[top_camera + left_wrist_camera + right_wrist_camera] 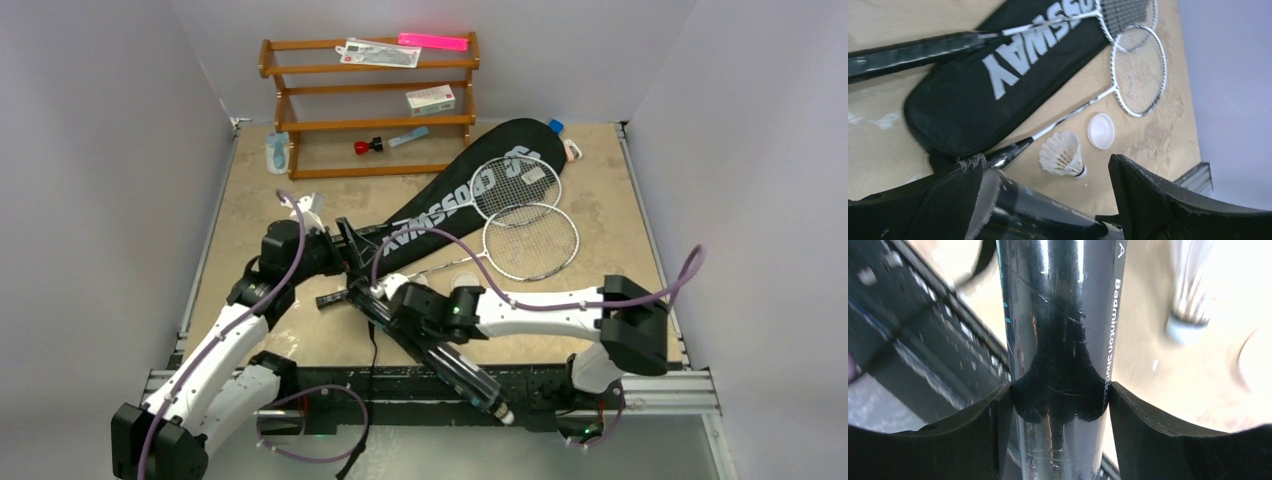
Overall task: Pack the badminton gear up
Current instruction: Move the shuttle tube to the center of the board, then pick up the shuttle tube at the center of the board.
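Note:
My right gripper [388,302] is shut on the dark cylindrical tube [440,355], which slants from mid-table out over the near edge; the right wrist view shows both fingers pressed on its glossy sides [1063,340]. My left gripper [350,250] is open, and the tube's upper end [1038,212] lies between its fingers, against the left one. A white feather shuttlecock [1063,155] and a white round cap [1100,131] lie just beyond. The black CROSSWAY bag [470,185] lies diagonally. Two silver rackets [530,240] overlap, one on the bag [515,185].
The brown wooden rack [370,100] stands at the back with a white box [430,100], a pink strip [433,41] and small items. A blue-white object [277,152] lies beside it. A metal rail [660,390] runs along the near edge. Walls close in on both sides.

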Available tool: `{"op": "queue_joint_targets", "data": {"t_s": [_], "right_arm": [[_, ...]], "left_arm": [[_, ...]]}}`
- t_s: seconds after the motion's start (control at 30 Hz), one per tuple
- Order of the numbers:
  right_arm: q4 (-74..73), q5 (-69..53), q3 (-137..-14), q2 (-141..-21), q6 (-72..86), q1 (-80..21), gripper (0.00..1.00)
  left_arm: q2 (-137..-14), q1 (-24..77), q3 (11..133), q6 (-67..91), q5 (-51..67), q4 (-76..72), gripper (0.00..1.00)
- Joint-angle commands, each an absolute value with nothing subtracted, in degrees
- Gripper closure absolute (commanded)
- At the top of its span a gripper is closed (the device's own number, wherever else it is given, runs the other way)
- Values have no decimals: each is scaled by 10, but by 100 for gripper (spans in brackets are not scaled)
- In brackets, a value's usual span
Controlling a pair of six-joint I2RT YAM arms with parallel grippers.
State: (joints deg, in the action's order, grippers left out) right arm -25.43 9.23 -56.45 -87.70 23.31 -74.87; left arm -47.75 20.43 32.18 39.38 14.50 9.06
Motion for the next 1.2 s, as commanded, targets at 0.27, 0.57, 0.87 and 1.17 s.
{"op": "queue_joint_targets", "data": {"t_s": [0.27, 0.57, 0.87, 1.17], "right_arm": [[-95, 66, -707, -993, 89, -669, 12], [-133, 44, -569, -804, 148, -654, 1], [-150, -15, -413, -667, 212, -654, 1], [-171, -26, -302, -520, 312, -653, 1]], "left_arm": [[-466, 144, 426, 372, 51, 241, 8], [-478, 145, 412, 348, 155, 212, 8], [-480, 162, 423, 280, 272, 164, 14], [-505, 399, 484, -8, 210, 162, 8]]}}
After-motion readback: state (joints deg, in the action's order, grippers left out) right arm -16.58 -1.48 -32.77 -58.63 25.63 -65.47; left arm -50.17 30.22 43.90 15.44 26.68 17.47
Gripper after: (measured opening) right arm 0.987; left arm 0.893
